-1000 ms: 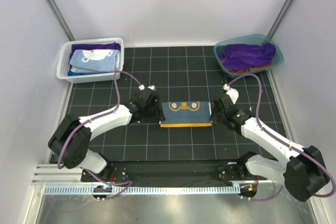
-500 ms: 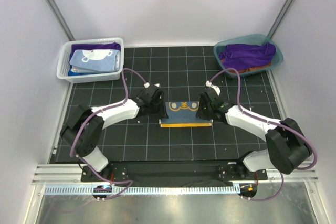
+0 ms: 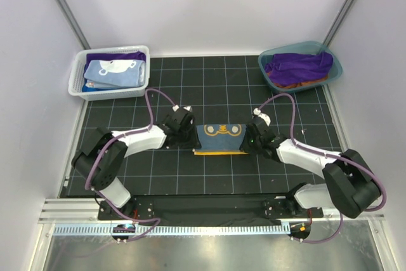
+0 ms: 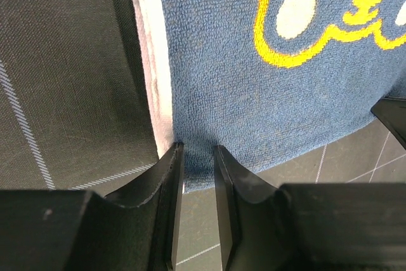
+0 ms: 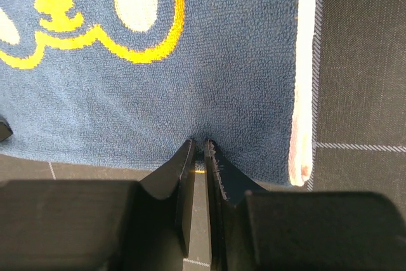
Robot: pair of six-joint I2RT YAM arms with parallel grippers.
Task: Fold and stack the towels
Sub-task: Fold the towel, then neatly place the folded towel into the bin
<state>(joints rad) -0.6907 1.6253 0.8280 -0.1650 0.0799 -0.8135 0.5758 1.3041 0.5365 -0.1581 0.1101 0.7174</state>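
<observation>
The navy towel [image 3: 219,138] lies folded flat in the middle of the worktop [image 3: 209,87], which is black with thin white lines. It makes a long shape that runs from left to right. It has yellow curly lines and pale ovals on top. A yellow edge [image 3: 219,152] shows along its near side. Up close, a white strip [image 4: 155,61] runs down the short end.

The left gripper [image 4: 193,157] is at the left end of the navy towel. Its jaws are narrow, and the near corner of the towel sits between them, not yet pinched. The right gripper [image 5: 200,147] is at the right end. Its jaws are almost together and they nip the near edge of the same towel. Both arms reach in low from the sides, and the towel lies flat between them.

Far off at the back left stands a white mesh basket [image 3: 76,84]. A light blue towel [image 3: 114,71] with white print lies folded in it. A deep purple towel [image 3: 130,56] peeks out behind that one. At the back right stands a teal tub [image 3: 336,71]. A crumpled purple towel [image 3: 298,66] fills most of it, and an orange cloth [image 3: 292,84] shows under it at the near side.
</observation>
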